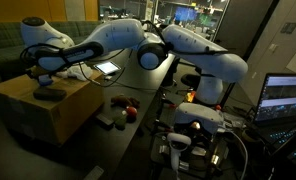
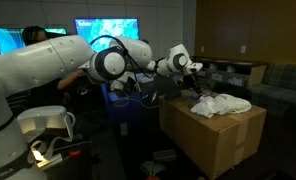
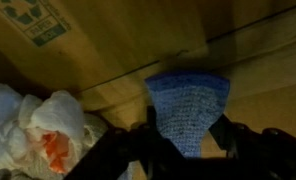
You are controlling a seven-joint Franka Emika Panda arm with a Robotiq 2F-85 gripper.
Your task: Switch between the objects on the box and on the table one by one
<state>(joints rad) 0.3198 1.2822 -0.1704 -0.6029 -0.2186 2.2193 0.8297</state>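
Note:
A blue knitted cloth (image 3: pixel 188 105) lies on top of the cardboard box (image 3: pixel 108 50). In an exterior view it shows as a small blue patch (image 1: pixel 48 94) at my gripper's fingers. My gripper (image 3: pixel 183 140) holds it between its fingers, with bare cardboard showing beside the right finger. Both exterior views show the gripper (image 1: pixel 46 78) (image 2: pixel 195 80) low over the box (image 2: pixel 218 135). A crumpled white plastic bag (image 3: pixel 38 125) (image 2: pixel 223 103) with orange marks also lies on the box, beside the cloth.
On the dark table next to the box sit a small red object (image 1: pixel 129 109) and a dark item (image 1: pixel 117 100). A laptop (image 1: pixel 284 98) stands at the far side. A couch (image 2: pixel 278 85) sits behind the box.

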